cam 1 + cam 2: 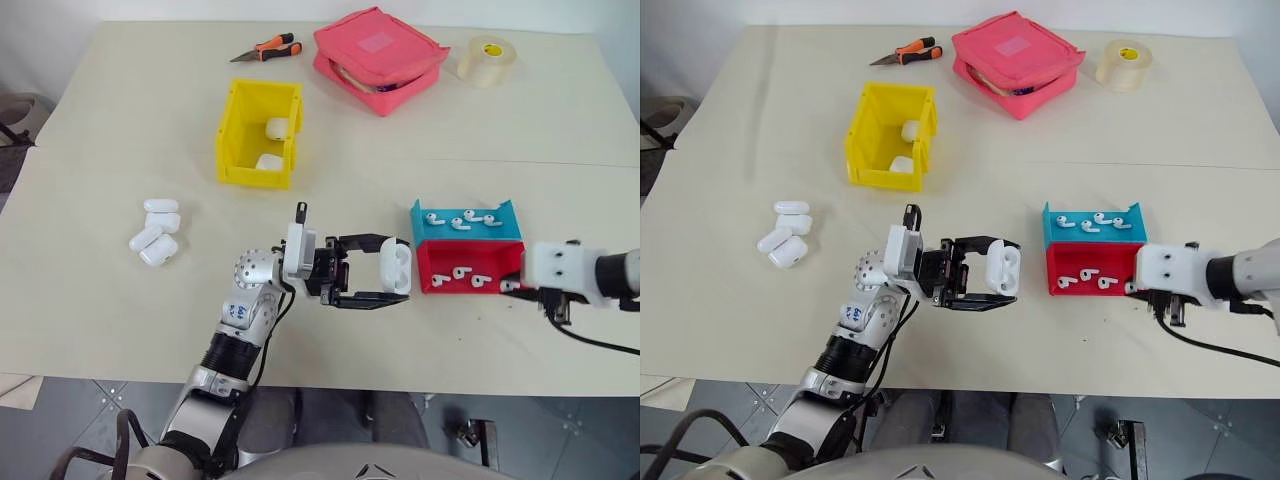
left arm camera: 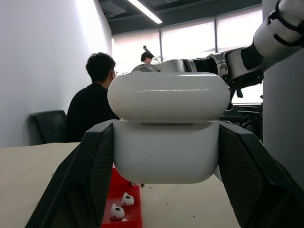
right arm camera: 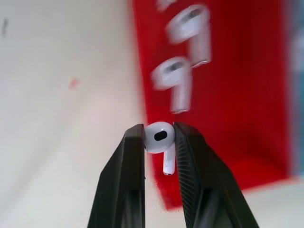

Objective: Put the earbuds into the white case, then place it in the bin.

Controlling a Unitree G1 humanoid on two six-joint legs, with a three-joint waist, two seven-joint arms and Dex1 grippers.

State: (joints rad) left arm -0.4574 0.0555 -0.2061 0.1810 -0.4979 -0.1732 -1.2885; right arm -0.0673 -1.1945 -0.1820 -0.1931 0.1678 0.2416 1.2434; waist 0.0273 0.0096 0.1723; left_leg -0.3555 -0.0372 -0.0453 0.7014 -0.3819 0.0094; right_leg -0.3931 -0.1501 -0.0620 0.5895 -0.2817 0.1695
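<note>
Now I'm gripping the open white case [image 1: 396, 267] in my left gripper [image 1: 383, 270], above the tabletop, just left of the red tray. My right gripper [image 3: 159, 142] is pinching one earbud [image 3: 159, 137] beside the red tray [image 1: 470, 268]; the bin [image 1: 258, 134] is sitting toward the far edge.

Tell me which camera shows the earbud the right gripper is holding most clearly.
The right wrist view: the earbud sits pinched between the right gripper fingers, stem hanging, above the red tray. In both eye views, it is only partly visible at the gripper's fingertips.
</note>
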